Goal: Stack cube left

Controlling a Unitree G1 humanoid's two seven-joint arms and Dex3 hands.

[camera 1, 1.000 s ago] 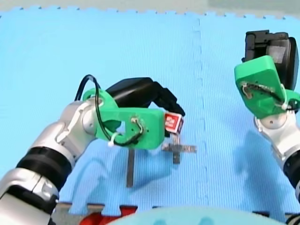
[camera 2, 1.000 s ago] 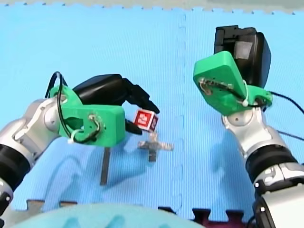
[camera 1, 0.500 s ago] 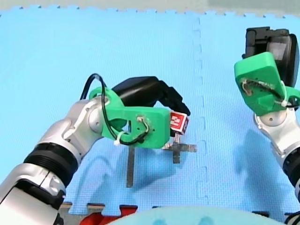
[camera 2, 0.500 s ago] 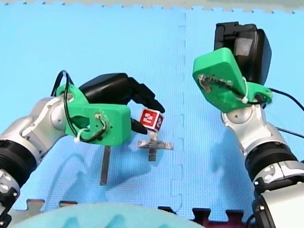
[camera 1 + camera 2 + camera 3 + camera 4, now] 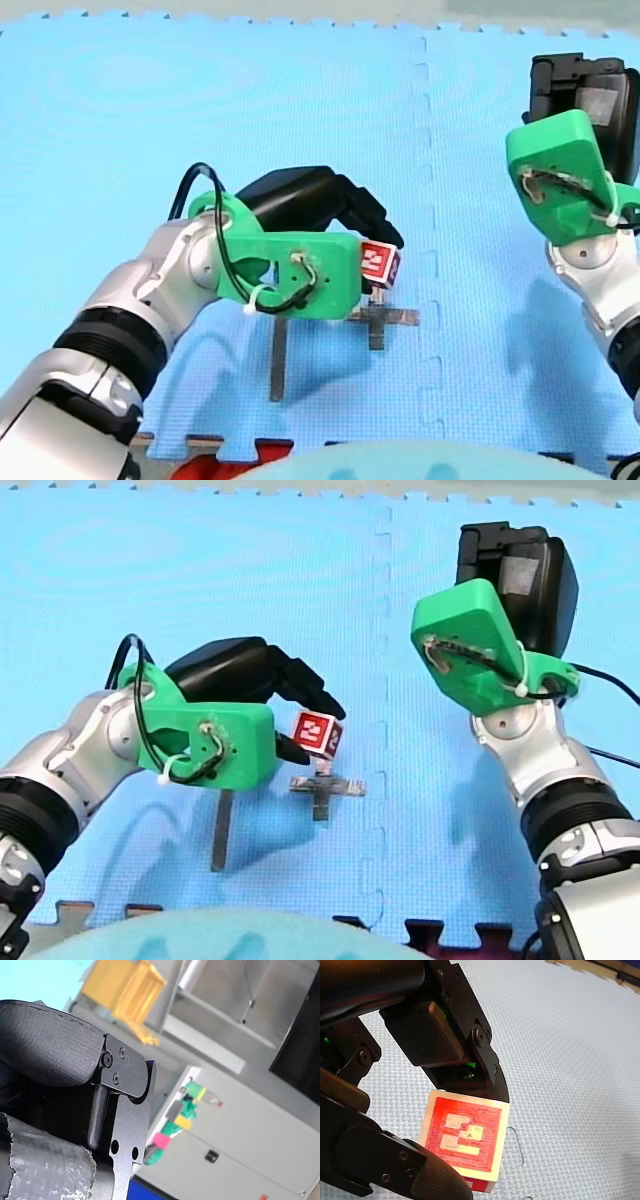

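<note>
A red cube with a white pattern (image 5: 379, 265) hangs just above a small metal cross mark (image 5: 378, 319) on the blue foam mat. My left hand (image 5: 372, 248) is shut on the cube, black fingers pinching it from above and below. The second wrist view shows that same cube (image 5: 465, 1139) close up between dark fingers (image 5: 440, 1035), so it is the left hand's camera. My right hand (image 5: 585, 95) is raised at the right side, well away from the cube, its black body above the green wrist mount.
A thin metal strip (image 5: 279, 357) lies on the blue mat (image 5: 300, 110) below my left wrist. A seam in the mat (image 5: 430, 200) runs front to back right of the cross. A red tile (image 5: 215, 468) peeks out at the near edge.
My left hand with the cube shifted right toward the cross over the first half second, then held almost still. The right hand drifted slightly right.
</note>
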